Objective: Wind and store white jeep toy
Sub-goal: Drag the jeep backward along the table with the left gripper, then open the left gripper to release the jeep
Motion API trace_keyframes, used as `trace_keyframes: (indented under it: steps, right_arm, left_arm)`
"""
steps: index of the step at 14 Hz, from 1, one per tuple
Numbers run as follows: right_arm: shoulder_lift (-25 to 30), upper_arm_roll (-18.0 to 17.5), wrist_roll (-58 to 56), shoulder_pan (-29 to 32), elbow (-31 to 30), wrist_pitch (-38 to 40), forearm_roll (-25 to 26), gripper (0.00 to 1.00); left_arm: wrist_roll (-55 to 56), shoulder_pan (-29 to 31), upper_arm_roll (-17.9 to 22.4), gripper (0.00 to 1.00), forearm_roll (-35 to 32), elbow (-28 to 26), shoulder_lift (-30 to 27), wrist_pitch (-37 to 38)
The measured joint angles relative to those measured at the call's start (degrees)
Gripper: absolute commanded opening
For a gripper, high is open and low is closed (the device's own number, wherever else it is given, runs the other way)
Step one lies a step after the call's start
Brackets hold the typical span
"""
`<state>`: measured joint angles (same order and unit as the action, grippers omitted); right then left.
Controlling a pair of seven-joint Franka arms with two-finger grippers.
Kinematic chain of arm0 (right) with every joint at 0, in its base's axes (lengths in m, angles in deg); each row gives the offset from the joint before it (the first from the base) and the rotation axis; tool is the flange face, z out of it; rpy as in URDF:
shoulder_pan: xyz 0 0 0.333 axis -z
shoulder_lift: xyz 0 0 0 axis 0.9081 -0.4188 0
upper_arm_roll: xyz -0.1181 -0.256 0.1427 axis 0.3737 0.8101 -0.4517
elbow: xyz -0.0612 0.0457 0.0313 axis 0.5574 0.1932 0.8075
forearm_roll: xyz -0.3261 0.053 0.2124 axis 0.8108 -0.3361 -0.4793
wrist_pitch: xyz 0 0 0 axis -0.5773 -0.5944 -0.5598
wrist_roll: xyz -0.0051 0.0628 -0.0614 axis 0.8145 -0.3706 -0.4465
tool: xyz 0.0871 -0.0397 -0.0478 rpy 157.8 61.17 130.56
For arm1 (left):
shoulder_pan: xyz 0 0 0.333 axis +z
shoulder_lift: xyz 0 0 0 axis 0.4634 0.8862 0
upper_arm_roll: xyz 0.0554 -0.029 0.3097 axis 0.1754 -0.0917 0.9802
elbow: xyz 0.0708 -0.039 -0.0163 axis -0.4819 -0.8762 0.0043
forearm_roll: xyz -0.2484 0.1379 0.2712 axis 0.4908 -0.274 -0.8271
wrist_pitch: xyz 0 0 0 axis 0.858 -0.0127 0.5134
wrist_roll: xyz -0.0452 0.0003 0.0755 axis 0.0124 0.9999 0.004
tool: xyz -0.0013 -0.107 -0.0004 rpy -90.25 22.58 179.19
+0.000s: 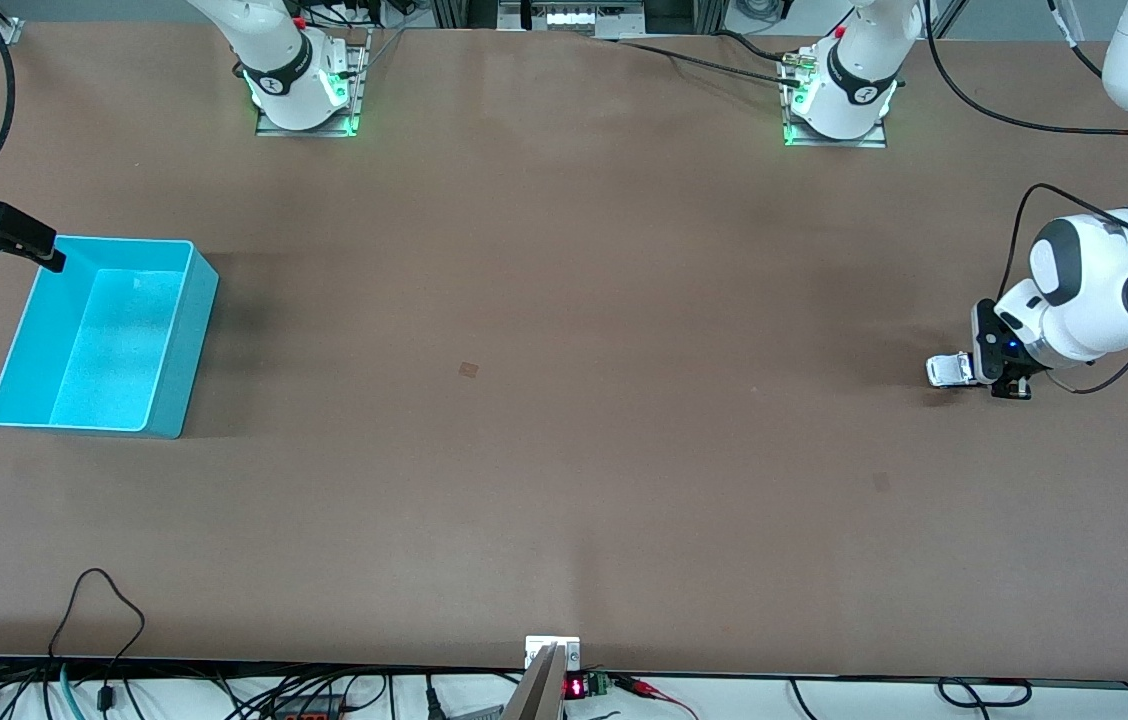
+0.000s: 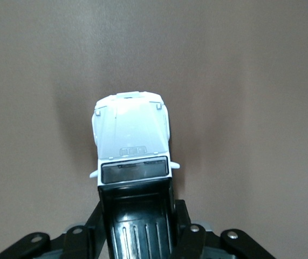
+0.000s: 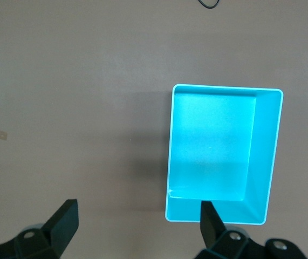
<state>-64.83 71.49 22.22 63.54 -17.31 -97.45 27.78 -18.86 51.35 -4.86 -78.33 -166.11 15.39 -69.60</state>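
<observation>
The left gripper [image 1: 986,371] is down at the table [image 1: 564,450] near the left arm's end, its fingers [image 2: 183,226] clamped on the glossy black rear of the white jeep toy [image 2: 132,143] — the white hood points away from the wrist. In the front view the jeep [image 1: 950,370] sits at the tabletop, its nose toward the middle of the table.

The right gripper [image 1: 19,238] waits at the right arm's end, hanging over the edge of the turquoise bin [image 1: 179,340], its fingers [image 3: 62,221] spread wide and holding nothing. The bin [image 3: 267,156] — well apart from the jeep — has nothing in it.
</observation>
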Motion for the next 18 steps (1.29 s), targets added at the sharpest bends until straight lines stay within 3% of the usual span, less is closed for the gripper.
trace_keyframes:
  steps: [5, 7, 8, 9, 10, 13, 18]
  right_arm:
    - [0.0, 0.0, 0.0, 0.0, 0.0, 0.0, 0.0, 1.0]
    - [0.0, -0.03, 0.0, 0.0, 0.0, 0.0, 0.0, 1.0]
    - [0.0, -0.05, 0.0, -0.01, 0.0, 0.0, 0.0, 1.0]
    - [0.0, -0.06, 0.0, -0.01, 0.0, 0.0, 0.0, 1.0]
    - [0.0, -0.07, 0.0, -0.01, 0.0, 0.0, 0.0, 1.0]
    - [0.0, -0.08, 0.0, -0.01, 0.0, 0.0, 0.0, 1.0]
    - [0.0, -0.08, 0.0, -0.02, 0.0, 0.0, 0.0, 1.0]
  left_arm:
    - [-1.1, 1.36, -0.02, 0.32, 0.0, 0.52, 0.34, -0.02]
    - [-1.71, 1.81, -0.02, 0.39, 0.0, 0.74, 0.49, -0.02]
    - [-1.83, 1.93, -0.02, 0.56, 0.0, 0.78, 0.51, -0.02]
    - [-1.88, 2.07, -0.03, 0.91, 0.0, 0.83, 0.54, -0.01]
    - [-2.0, 2.26, -0.08, 1.0, 0.0, 0.86, 0.67, -0.04]
    - [-2.36, 2.81, -1.18, 1.0, -0.01, 1.16, 0.57, 1.88]
    - [-2.37, 2.86, -6.21, 1.0, -0.01, 6.86, -4.11, 16.9]
